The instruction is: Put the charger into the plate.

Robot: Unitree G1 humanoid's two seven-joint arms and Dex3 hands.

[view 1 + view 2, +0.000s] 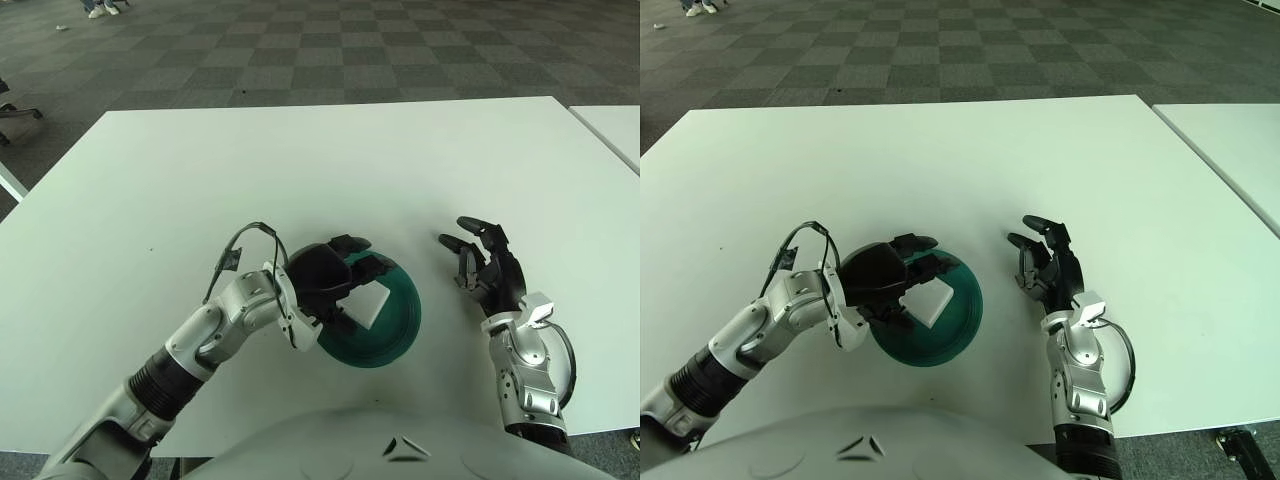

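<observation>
A dark green plate sits on the white table near its front edge. My left hand reaches over the plate's left half. Its fingers and thumb are open over a white block charger, which is low inside the plate; I cannot tell if it touches the plate's bottom. The charger also shows in the right eye view. My right hand shows to the right of the plate, fingers spread and empty.
The white table stretches far beyond the plate. A second white table stands at the right, across a narrow gap. Checkered carpet lies behind.
</observation>
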